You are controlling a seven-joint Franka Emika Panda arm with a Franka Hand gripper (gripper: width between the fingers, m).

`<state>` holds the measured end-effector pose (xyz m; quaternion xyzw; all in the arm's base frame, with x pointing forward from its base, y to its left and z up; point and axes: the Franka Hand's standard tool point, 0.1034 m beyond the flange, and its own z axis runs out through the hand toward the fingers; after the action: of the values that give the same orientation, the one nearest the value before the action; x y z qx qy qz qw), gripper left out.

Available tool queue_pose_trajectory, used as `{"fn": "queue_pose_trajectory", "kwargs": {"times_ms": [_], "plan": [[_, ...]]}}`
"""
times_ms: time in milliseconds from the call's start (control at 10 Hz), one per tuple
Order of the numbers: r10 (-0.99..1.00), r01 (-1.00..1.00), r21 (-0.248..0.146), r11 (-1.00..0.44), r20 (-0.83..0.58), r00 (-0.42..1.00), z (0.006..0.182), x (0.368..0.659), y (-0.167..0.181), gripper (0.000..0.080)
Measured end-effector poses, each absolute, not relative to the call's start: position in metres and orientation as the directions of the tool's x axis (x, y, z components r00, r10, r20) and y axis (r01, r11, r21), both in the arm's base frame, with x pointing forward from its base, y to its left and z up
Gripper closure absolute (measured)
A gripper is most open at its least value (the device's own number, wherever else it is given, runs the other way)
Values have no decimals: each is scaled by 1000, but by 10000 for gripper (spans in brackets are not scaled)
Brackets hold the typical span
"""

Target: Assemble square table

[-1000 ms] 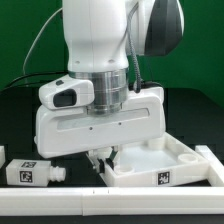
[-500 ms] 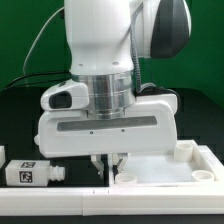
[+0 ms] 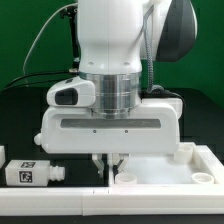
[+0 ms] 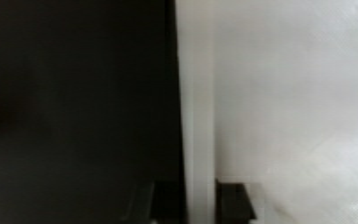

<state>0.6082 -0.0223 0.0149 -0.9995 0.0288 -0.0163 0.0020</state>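
panel rim (image 4: 195, 110) between jaws, wrist view

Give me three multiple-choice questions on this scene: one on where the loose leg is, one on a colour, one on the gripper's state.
1. The loose leg lies: A, on the exterior view's left of the gripper; B, on its right; C, in its jaws.
2. The work surface is: A, black; B, red; C, yellow.
3. The gripper is: A, wide open; B, shut on the panel's rim; C, out of view.
Answers: 1 A, it lies left of the arm. 2 A, dark around the parts. 3 B, the wrist view shows both fingers against the rim.
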Motion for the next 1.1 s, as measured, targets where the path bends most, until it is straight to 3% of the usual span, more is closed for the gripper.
{"fn": "queue_pose_trajectory", "kwargs": {"times_ms": [100,200,300,400,500,600,900,1100], "plan": [[-57,-57,-5,-998,32,998,15,608,-22,718],[-58,-58,-6,-998,33,998,16,609,-22,531],[-76,-76,-21,-997,7,997,29,604,-23,395],[-103,-104,-35,-994,-31,994,50,597,-21,395],[-122,-125,-43,-991,-66,990,66,592,-17,213],[-170,-174,-41,-984,-77,982,72,591,-13,170],[-162,-166,-42,-985,-78,984,71,591,-12,154],[-247,-253,-40,-967,-117,962,80,578,-5,151]]}}
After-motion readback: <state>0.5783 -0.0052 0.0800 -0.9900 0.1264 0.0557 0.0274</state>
